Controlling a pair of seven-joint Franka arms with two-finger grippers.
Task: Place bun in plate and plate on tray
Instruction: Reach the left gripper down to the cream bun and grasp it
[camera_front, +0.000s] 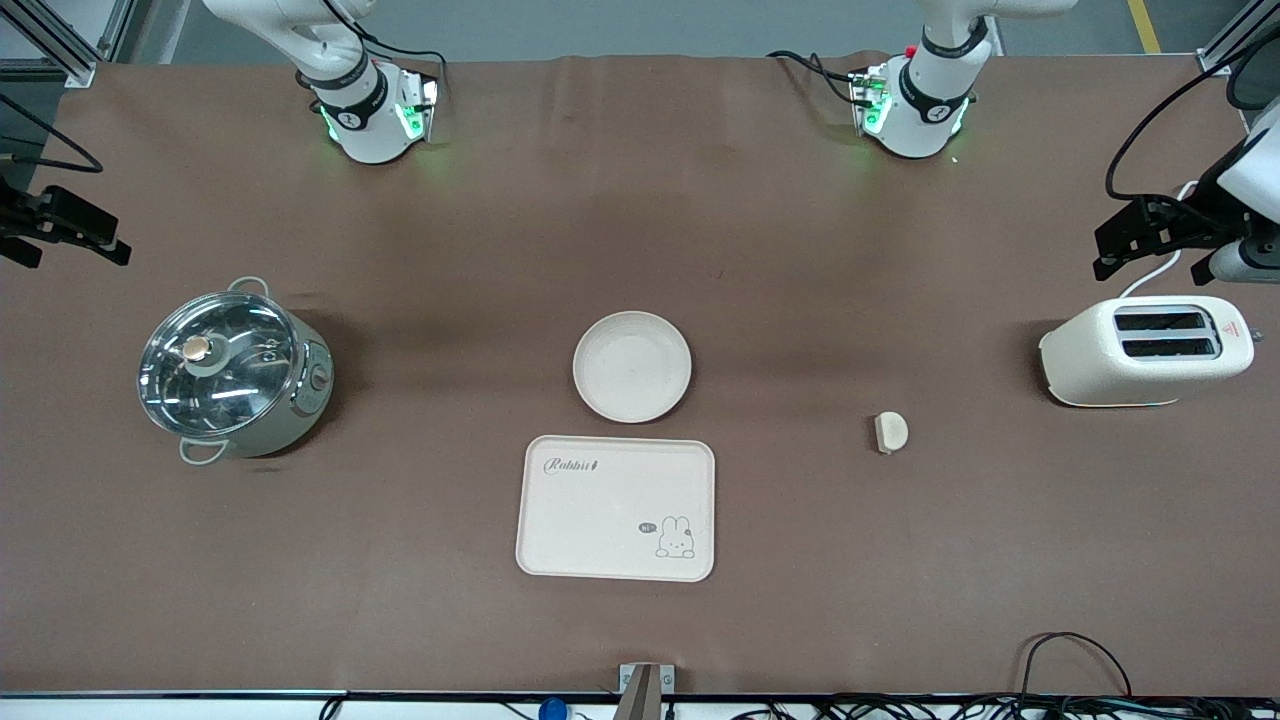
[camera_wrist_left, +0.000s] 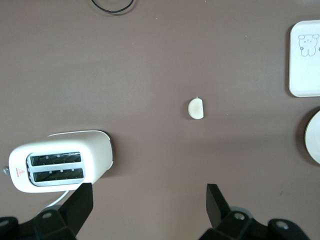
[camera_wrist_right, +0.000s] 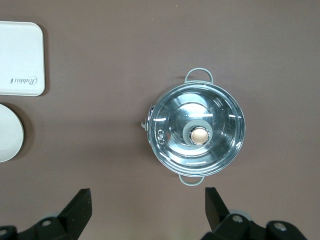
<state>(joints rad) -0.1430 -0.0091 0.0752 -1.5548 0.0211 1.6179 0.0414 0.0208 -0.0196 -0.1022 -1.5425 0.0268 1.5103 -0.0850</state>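
Observation:
The bun lies on the brown table between the plate and the toaster; it also shows in the left wrist view. The round plate is bare at mid-table, just farther from the front camera than the printed tray, and apart from it. My left gripper hangs open and empty over the table beside the toaster, at the left arm's end. My right gripper hangs open and empty over the right arm's end, beside the pot. Both arms wait.
A cream toaster stands at the left arm's end. A glass-lidded pot stands at the right arm's end. Cables lie along the table edge nearest the front camera.

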